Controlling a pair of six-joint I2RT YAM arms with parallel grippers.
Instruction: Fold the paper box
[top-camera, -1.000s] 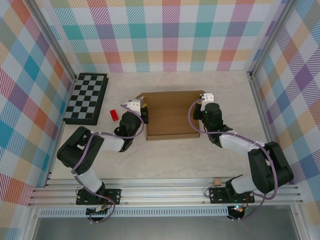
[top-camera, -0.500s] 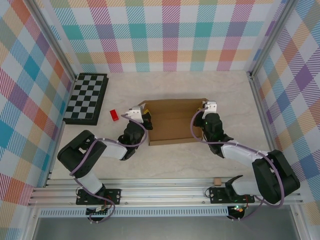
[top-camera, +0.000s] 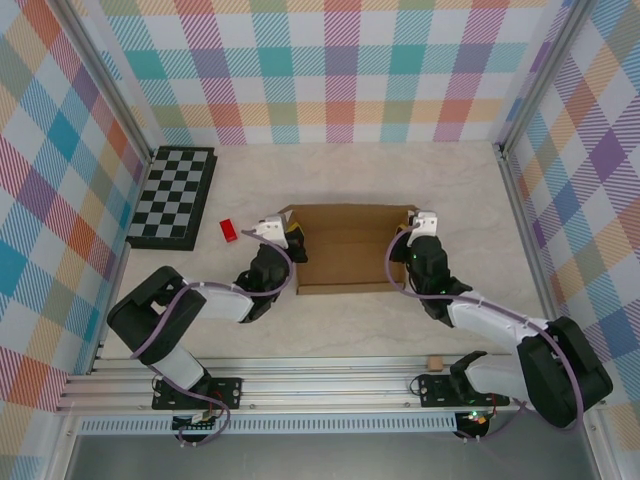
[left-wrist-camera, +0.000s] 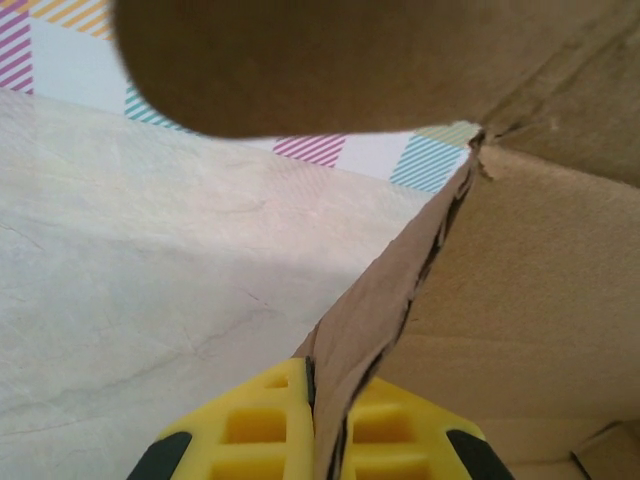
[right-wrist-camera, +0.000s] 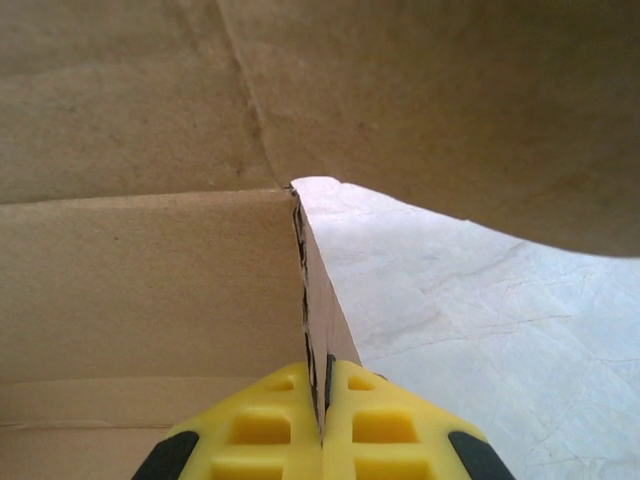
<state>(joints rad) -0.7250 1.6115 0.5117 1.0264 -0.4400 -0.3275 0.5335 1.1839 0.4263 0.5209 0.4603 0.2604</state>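
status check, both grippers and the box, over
Left gripper shut on paper box left wall. Right gripper shut on its right wall. Box partly formed, mid-table. Red block and chessboard off left, apart from it.

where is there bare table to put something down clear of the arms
Bare table runs between the box and the back wall, and widely right of the right gripper up to the side wall. A near patch lies between the box and the rail. Crowded: the left, where chessboard, red block and left gripper sit close.
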